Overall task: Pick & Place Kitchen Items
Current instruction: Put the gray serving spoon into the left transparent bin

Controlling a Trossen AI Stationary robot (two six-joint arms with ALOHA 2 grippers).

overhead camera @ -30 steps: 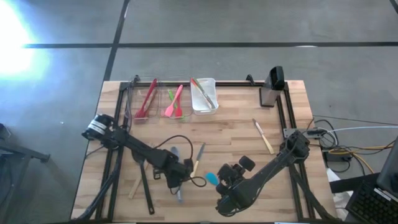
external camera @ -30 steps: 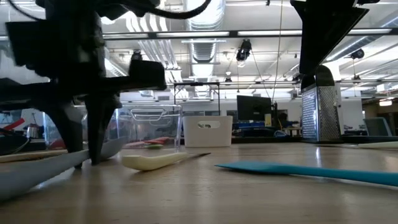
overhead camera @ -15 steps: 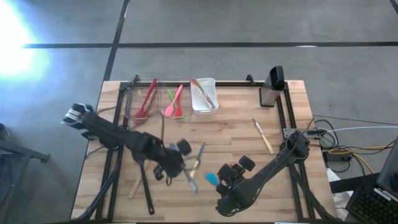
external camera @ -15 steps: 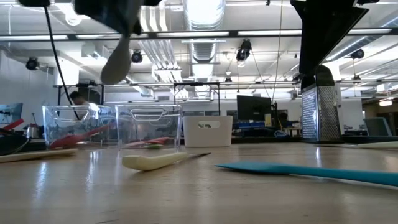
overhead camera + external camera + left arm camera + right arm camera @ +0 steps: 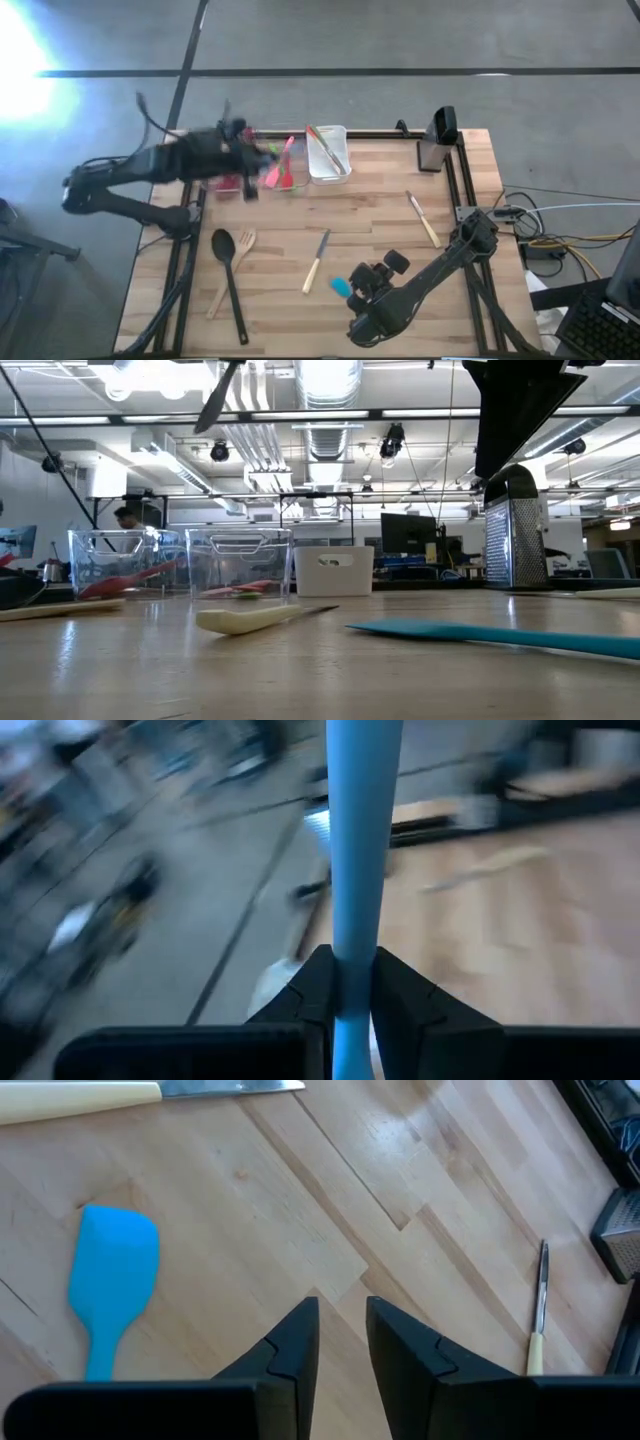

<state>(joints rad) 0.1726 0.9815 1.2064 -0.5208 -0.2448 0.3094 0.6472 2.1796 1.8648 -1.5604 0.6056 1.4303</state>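
Observation:
My left gripper (image 5: 248, 165) is blurred, high over the clear bins (image 5: 235, 165) at the table's far left. It is shut on a grey-blue utensil (image 5: 358, 840), whose dark end (image 5: 217, 396) shows at the top of the low view. My right gripper (image 5: 342, 1325) hovers near the table's front edge, open, with nothing between its fingers. Just beside it a teal spatula (image 5: 112, 1275) lies flat on the wood. A cream-handled knife (image 5: 315, 264), a black spoon (image 5: 224, 248) and a wooden fork (image 5: 240, 246) also lie flat. My left gripper pinches the utensil's light-blue shaft (image 5: 346, 992) between its two fingers. The shaft runs on well past the fingertips. The utensil is lifted clear of the table.
Red and pink utensils lie in the clear bins. A white bin (image 5: 328, 172) beside them holds more. A metal grater (image 5: 436, 142) stands at the far right. A second knife (image 5: 422, 218) lies on the right. Black rails (image 5: 455, 185) run along both table sides.
My left gripper has risen from the table's near middle and swung toward the far left, over the clear bins, rolling as it went. The grey-blue utensil has come up with it, lifted clear of the table.

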